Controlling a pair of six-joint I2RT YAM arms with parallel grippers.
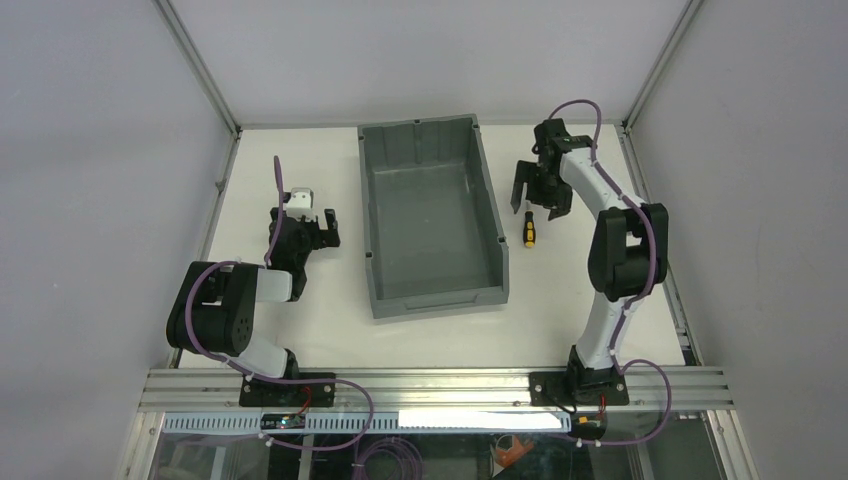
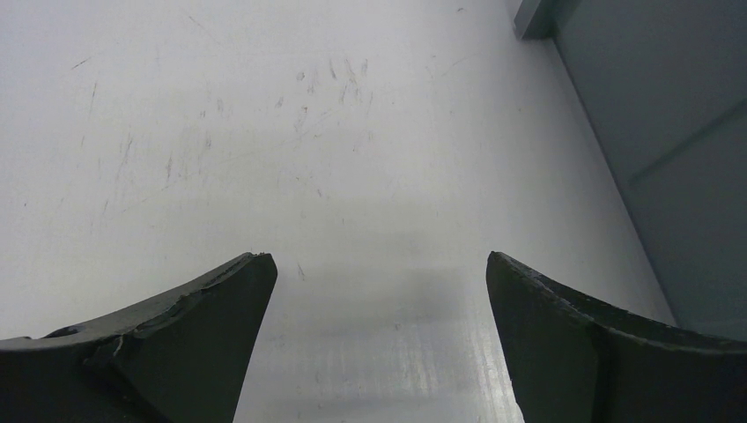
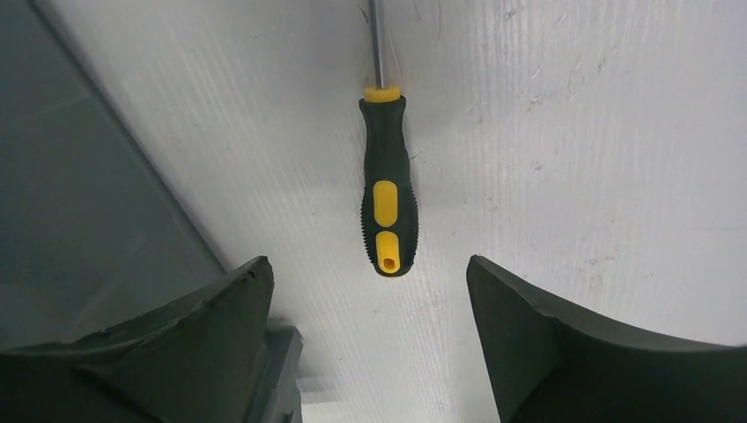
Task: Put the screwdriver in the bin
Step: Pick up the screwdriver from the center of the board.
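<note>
The screwdriver (image 1: 529,232), with a yellow and black handle, lies flat on the white table just right of the grey bin (image 1: 425,220). My right gripper (image 1: 540,203) hovers over it, open and empty. In the right wrist view the screwdriver (image 3: 386,194) lies just ahead of the gap between my open right gripper's (image 3: 370,273) jaws, handle end nearest and thin shaft pointing away. The bin's outer wall (image 3: 79,203) is at the left. My left gripper (image 1: 303,235) is open and empty left of the bin, low over bare table (image 2: 379,264).
The bin's grey outer wall (image 2: 669,132) fills the right side of the left wrist view. Aluminium frame rails (image 1: 440,385) run along the table's near edge, and grey enclosure walls (image 1: 100,150) stand at the sides and back.
</note>
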